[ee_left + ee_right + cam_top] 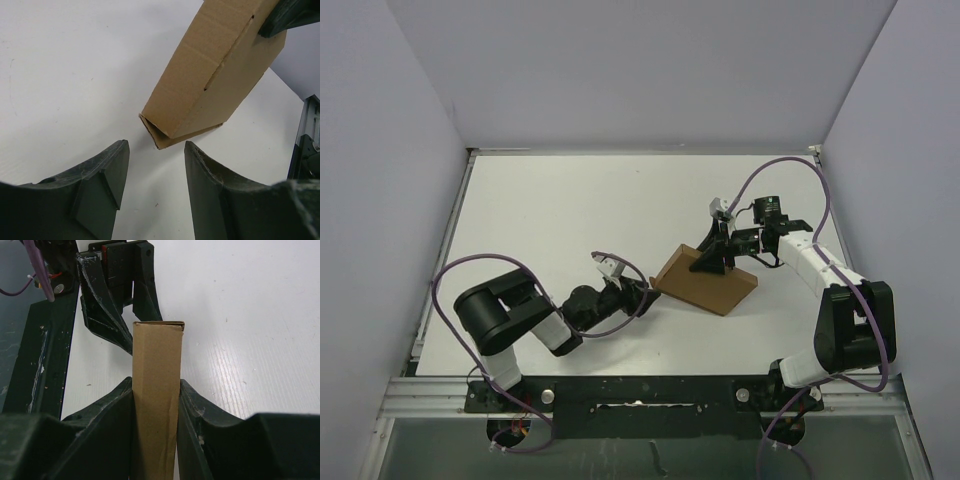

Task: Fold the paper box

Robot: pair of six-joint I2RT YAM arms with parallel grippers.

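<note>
The paper box is occupying the middle of the counter, blocking passage there. The right end effector is clamping it, crowding its far side. The left end effector is gaping just before the box's near corner; bare counter is stretching left and beyond.

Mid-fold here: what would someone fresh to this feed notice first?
First the brown box, right of the table's centre, with the right gripper shut across its thin sides. Next the left gripper, open at the box's other end, with a corner of the box pointing into the gap between its fingers.
</note>
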